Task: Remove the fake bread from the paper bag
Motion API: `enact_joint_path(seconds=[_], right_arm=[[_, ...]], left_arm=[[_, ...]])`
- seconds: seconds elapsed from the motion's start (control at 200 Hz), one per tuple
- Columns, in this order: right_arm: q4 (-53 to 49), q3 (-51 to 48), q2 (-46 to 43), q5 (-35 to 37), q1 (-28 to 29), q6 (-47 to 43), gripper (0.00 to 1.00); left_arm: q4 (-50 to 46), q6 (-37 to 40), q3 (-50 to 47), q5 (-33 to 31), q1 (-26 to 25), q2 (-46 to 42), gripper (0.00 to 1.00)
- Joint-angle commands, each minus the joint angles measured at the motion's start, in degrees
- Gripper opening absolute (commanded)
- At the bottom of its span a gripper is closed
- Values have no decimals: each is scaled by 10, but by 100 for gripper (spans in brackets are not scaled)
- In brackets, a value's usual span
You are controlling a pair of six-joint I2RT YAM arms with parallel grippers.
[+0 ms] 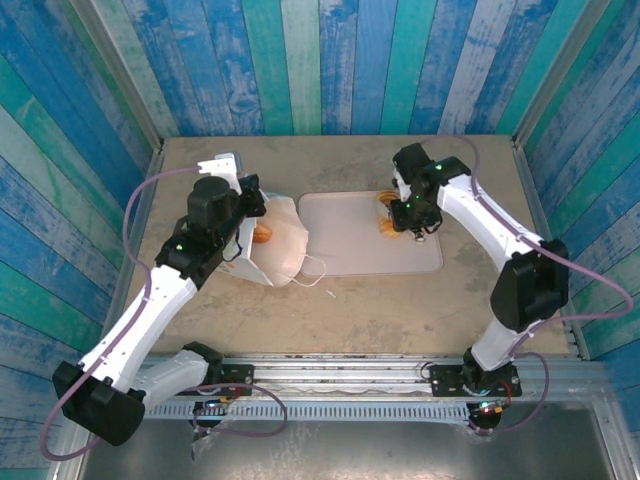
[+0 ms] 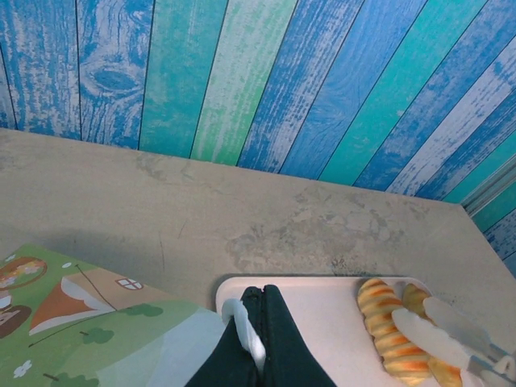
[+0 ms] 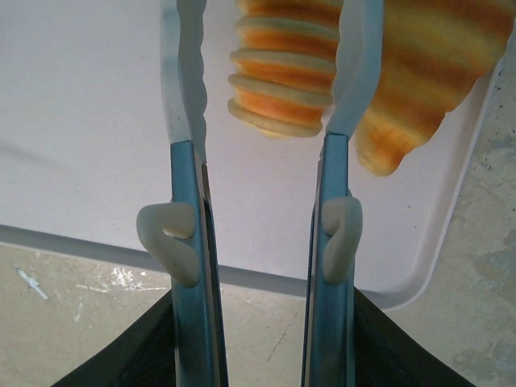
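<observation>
While the top cam gives me the layout, the wrist cams settle the grips. L wrist cam: left gripper [image 2: 260,302] is pressed together, pinching the white cord handle [image 2: 242,326] of the paper bag [image 2: 97,334], printed side at 8 o'clock in frame. R wrist cam: right gripper [image 1: 398,218] holds tongs, their tips spread either side of a ridged croissant [image 3: 278,81], w/ a gap on the L side. A second croissant [image 3: 427,72] lies just beside it at 2 o'clock. Both sit on the pale pink tray [image 3: 81,121], near its 1 o'clock corner in top cam. Top cam also shows an orange piece of fake bread [image 1: 262,235] inside the bag, at the tray's 9 o'clock. L arm reaches toward 1 o'clock; R arm elbows out at 3 o'clock, forearm angled to 10.
</observation>
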Motion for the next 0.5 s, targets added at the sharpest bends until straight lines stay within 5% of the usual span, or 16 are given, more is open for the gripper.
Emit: enact_joint_path(seconds=[0.0, 0.285, 0.496], right_arm=[[17, -10, -58, -31, -2, -36, 46], [194, -126, -221, -225, 14, -90, 45], [224, -159, -248, -274, 86, -146, 45]], left_arm=[[-29, 22, 14, -9, -1, 1, 0], [-21, 25, 7, -20, -1, -6, 0], [-18, 16, 13, -20, -1, 7, 0]])
